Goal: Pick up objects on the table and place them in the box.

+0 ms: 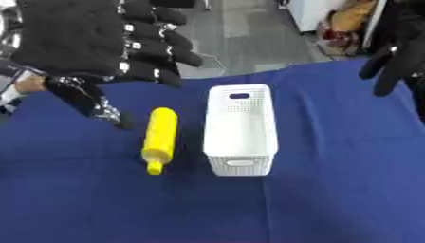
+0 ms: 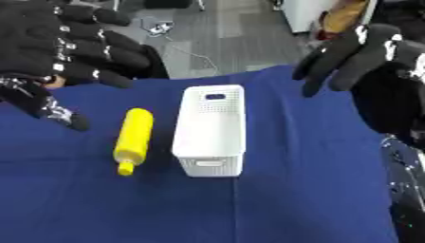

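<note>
left hand (image 1: 66, 38) raised, fingers spread, right hand (image 2: 353, 52) raised, relaxed

Left hand (image 2: 50, 42): bulky black fingers (image 2: 124, 54) with small silver-white joint hardware, glossy speckled thumb. Right hand (image 2: 357, 52): black, same silver joint accents.

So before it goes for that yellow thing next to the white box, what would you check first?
1. Yellow object free to grab: ok, it lies alone on the blue cloth, nothing on top of it.
2. Box has room: ok, it looks empty and its top is open.
3. Gap between object and box: ok, they lie side by side, apart.
4. Left hand ready: ok, fingers relaxed and open, raised above and behind the object, holding nothing.
5. Right hand out of the way: ok, open, raised beyond the box's far right.
6. What the yellow object is exactly: cannot tell.
</note>
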